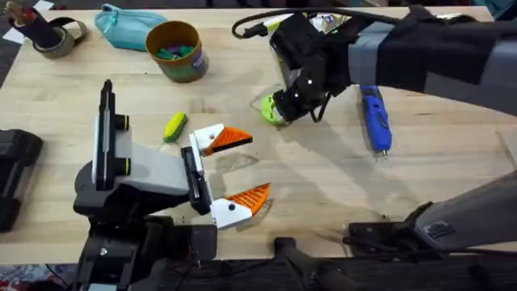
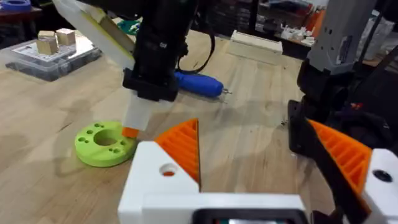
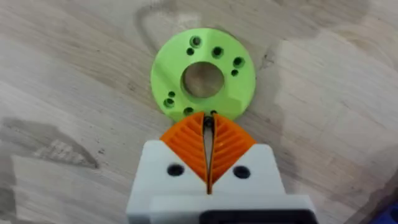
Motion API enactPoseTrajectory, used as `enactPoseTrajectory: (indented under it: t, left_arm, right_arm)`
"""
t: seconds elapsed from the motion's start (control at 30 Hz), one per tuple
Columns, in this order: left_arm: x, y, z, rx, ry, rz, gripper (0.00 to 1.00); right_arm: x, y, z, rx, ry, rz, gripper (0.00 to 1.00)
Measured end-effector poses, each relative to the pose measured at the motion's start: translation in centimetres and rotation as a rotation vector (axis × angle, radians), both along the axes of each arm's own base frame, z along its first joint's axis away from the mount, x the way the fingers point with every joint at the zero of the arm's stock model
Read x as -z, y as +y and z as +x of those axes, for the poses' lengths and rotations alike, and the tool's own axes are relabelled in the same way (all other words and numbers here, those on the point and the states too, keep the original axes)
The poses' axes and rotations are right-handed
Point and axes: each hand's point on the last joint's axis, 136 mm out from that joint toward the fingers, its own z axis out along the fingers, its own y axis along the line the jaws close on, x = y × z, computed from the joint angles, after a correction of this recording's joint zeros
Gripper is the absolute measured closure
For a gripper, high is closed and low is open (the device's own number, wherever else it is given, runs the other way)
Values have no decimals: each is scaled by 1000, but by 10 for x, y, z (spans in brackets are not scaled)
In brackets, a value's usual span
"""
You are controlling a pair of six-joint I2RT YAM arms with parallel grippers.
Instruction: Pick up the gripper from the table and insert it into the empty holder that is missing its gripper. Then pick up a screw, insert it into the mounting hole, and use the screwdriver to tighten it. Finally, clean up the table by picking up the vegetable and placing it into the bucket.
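Observation:
My right gripper (image 1: 280, 108) reaches in from the right and stands tip-down on the rim of a lime-green disc with holes (image 3: 202, 74). Its orange pads are shut on a small dark screw (image 3: 208, 122), right at one of the rim holes. The left gripper (image 1: 252, 166) rests low over the table's front, open and holding nothing. The yellow-green vegetable (image 1: 174, 126) lies just left of it. Right of the disc, the blue screwdriver (image 1: 374, 120) lies flat. The mustard bucket (image 1: 175, 50) stands at the back, with small items inside. The holder and the loose gripper are out of view.
A teal zip pouch (image 1: 125, 26) and a tape roll (image 1: 52, 34) sit at the back left. A clear box with wooden blocks (image 2: 50, 53) stands beyond the disc in the left wrist view. Black cables run along the back edge. Bare wood lies between the two grippers.

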Motion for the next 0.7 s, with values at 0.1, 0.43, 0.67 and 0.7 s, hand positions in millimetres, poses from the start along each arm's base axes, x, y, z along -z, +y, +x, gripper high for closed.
enactPoseTrajectory:
  t: [0.1, 0.43, 0.67, 0.7]
  left_arm:
    - [0, 0, 0, 0, 0, 0, 14]
    - [0, 0, 0, 0, 0, 0, 14]
    - [0, 0, 0, 0, 0, 0, 14]
    - [0, 0, 0, 0, 0, 0, 14]
  right_arm:
    - [0, -1, -2, 0, 6, -5, 995]
    - [-94, -6, -8, -20, -67, 41, 995]
    - [-181, -10, -15, -64, -159, 90, 995]
    - [-188, -10, -17, -73, -165, 92, 995]
